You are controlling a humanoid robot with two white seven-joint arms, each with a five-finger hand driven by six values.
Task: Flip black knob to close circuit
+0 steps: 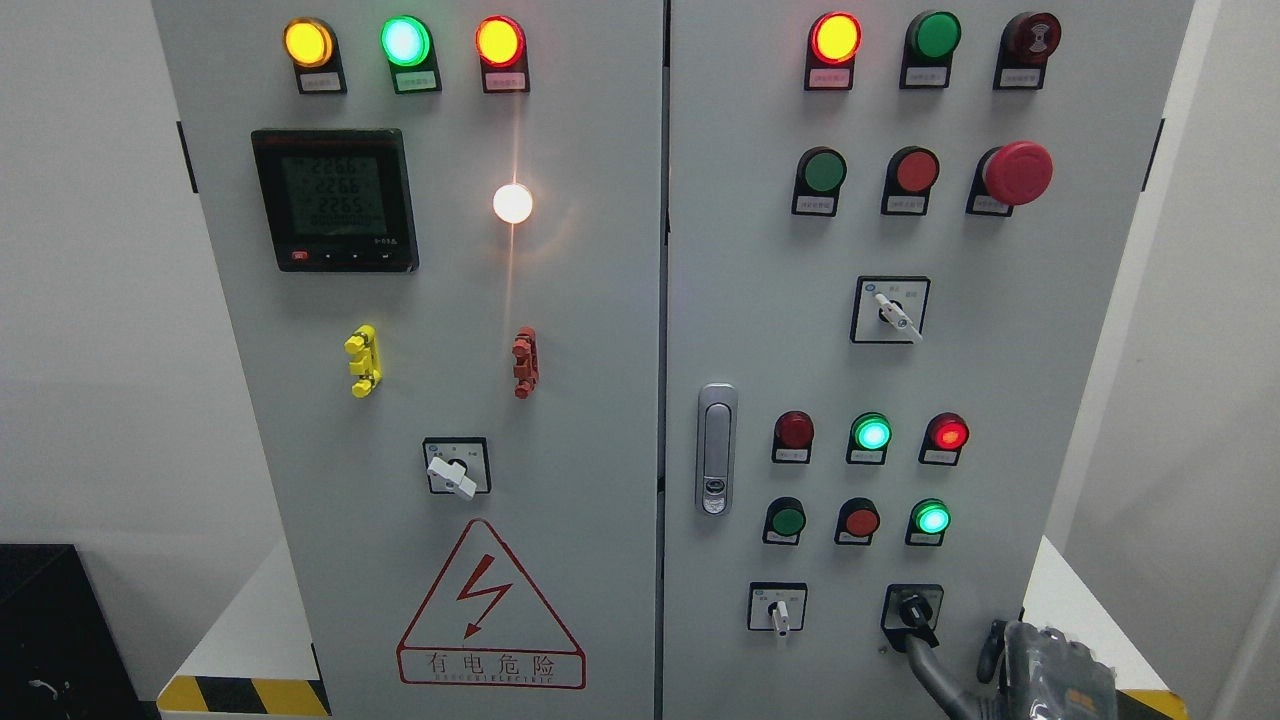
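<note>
The black knob sits on a black square plate at the bottom right of the grey cabinet's right door. Its handle points down and slightly right. My right hand comes in from the lower right corner, just below and right of the knob. One dark finger stretches up-left and its tip touches the knob's lower end. A second finger stands apart to the right and holds nothing. The left arm is out of view.
A white selector switch sits left of the knob, with lit and unlit buttons above. A door latch is on the door's left edge. The left door carries a meter, a white switch and a warning triangle.
</note>
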